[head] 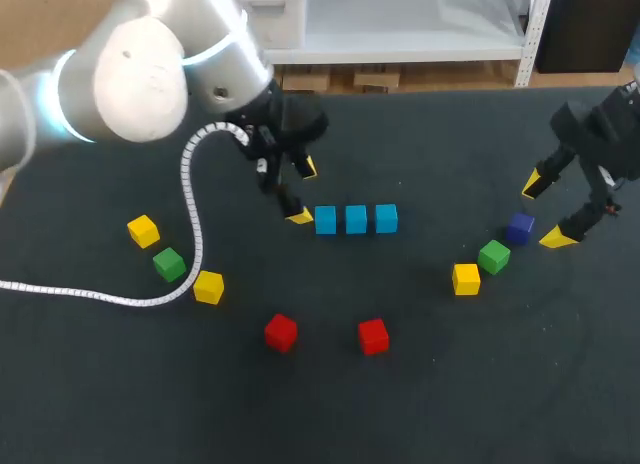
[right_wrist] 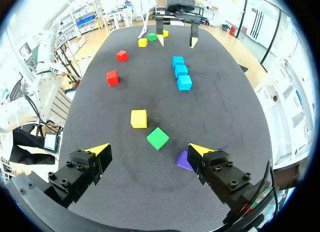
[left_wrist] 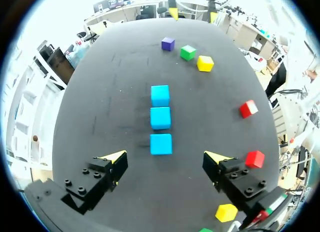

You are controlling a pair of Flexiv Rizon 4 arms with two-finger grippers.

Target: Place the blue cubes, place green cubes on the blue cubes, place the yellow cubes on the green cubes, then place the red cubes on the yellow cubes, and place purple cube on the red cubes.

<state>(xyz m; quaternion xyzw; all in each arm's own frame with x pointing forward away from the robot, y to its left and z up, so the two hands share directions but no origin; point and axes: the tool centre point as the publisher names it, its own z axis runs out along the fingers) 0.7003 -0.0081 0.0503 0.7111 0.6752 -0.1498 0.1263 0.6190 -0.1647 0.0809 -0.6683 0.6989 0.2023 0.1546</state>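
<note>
Three blue cubes (head: 356, 219) lie in a row mid-surface (head: 430, 404); your left gripper (head: 302, 192), released and holding nothing, is just beside the row's end. Your right gripper (head: 545, 212), likewise released, stands by the purple cube (head: 519, 227), which is partly hidden behind that gripper in its wrist view.

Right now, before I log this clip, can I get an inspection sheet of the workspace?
Surface: dark table.
Job's things: three blue cubes in a row mid-table; green cubes, yellow cubes, red cubes and purple cube lie loose, nothing stacked.
Clutter: nothing seen.
Grippers: left gripper open, empty, at the blue row's end; right gripper open, empty, by the purple cube.
Cables: white coiled cable trails from the left arm across the table's left side.
Surroundings: nothing seen reaching over the table.
</note>
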